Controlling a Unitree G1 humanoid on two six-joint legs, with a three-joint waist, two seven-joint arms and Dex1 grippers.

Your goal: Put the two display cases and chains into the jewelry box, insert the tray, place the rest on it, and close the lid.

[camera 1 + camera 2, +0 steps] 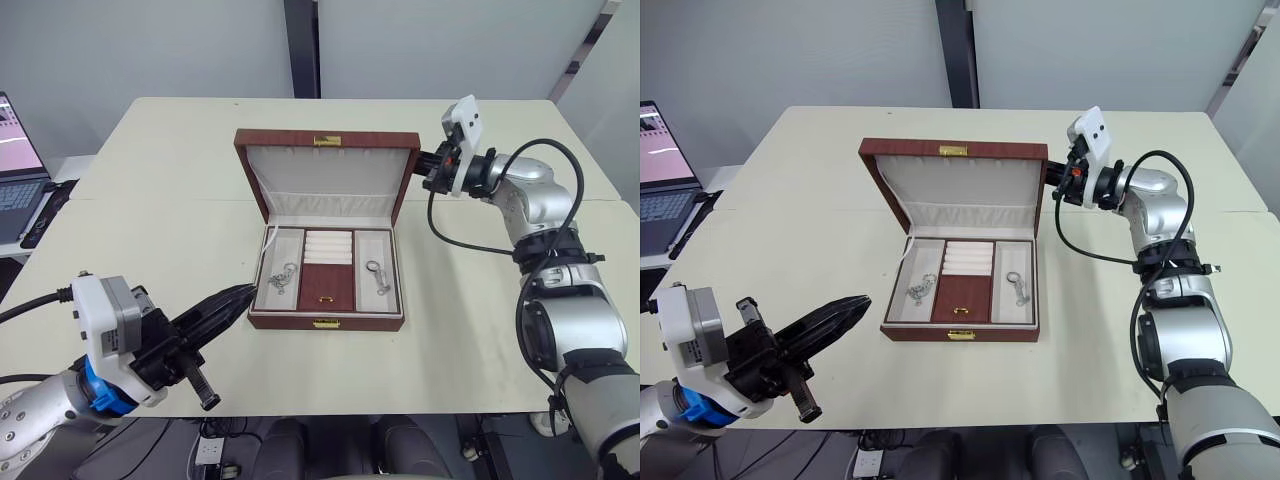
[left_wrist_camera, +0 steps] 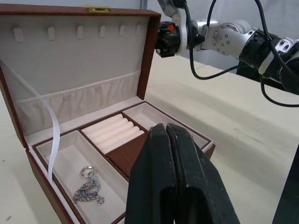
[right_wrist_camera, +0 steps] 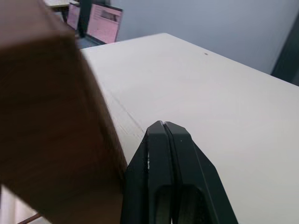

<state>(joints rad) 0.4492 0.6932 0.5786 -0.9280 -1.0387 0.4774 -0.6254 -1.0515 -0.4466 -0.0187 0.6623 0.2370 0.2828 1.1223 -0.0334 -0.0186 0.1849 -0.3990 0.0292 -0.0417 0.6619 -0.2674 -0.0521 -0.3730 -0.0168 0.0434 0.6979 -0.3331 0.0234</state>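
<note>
At frame centre the jewelry box (image 1: 326, 280) stands open, its stiff hinged lid (image 1: 328, 180) upright, best pushed at the top edge where the clenched, empty right gripper (image 1: 418, 168) waits; left gripper (image 1: 240, 296) clenched too.

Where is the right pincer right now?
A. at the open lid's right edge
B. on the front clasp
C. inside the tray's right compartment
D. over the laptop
A: the shut right pincer sits by the right edge of the raised lid, well above the tray.
</note>
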